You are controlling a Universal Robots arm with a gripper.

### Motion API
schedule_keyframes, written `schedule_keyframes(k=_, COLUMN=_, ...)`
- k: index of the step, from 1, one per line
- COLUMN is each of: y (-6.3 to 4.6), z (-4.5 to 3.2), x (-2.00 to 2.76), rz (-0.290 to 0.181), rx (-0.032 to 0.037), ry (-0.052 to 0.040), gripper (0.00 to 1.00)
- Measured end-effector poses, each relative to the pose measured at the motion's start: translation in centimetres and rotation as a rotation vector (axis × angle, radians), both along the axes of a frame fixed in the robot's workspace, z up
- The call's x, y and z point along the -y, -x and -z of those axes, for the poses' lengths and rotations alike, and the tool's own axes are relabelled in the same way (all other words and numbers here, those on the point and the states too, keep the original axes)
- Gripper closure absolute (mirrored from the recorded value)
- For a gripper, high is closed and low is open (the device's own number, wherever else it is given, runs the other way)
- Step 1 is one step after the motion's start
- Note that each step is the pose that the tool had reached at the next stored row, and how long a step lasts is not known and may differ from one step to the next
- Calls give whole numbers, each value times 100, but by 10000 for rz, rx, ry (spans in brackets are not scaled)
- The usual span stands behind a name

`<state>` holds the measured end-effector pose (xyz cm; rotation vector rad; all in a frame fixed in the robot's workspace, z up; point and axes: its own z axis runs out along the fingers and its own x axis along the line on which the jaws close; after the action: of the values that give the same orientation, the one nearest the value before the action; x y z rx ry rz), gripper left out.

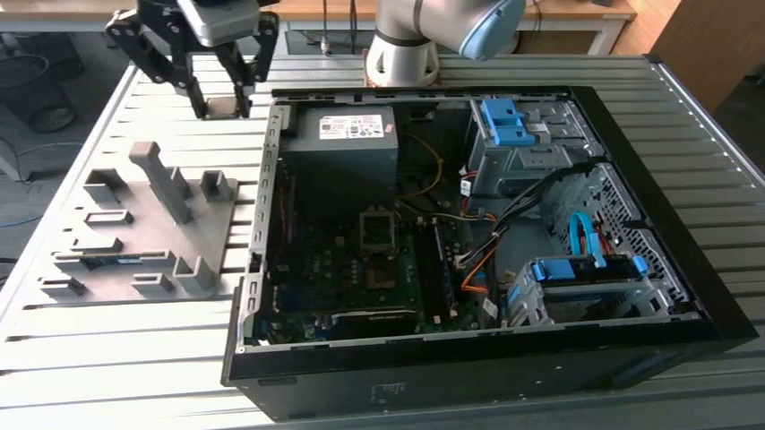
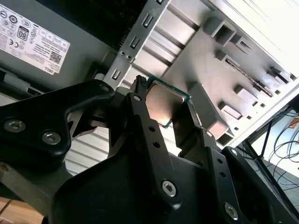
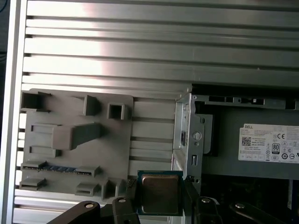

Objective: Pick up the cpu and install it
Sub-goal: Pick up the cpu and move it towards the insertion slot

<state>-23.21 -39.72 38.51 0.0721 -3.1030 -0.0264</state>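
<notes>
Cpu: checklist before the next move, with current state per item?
1. Grip on cpu: ok, the gripper is shut on its edges in both wrist views.
2. The cpu clear of holder: ok, it is held beside it.
3. The gripper over socket: not ok, it hangs outside the case, on the exterior view's left.
4. The socket open and empty: cannot tell.
5. The cpu's orientation matched to the socket: cannot tell.
</notes>
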Motion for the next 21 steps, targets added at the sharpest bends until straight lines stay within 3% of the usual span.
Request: schedule_keyframes(k=21, y=-642, z=2, x=0, rz=-1, rx=0, ry=0, gripper=53)
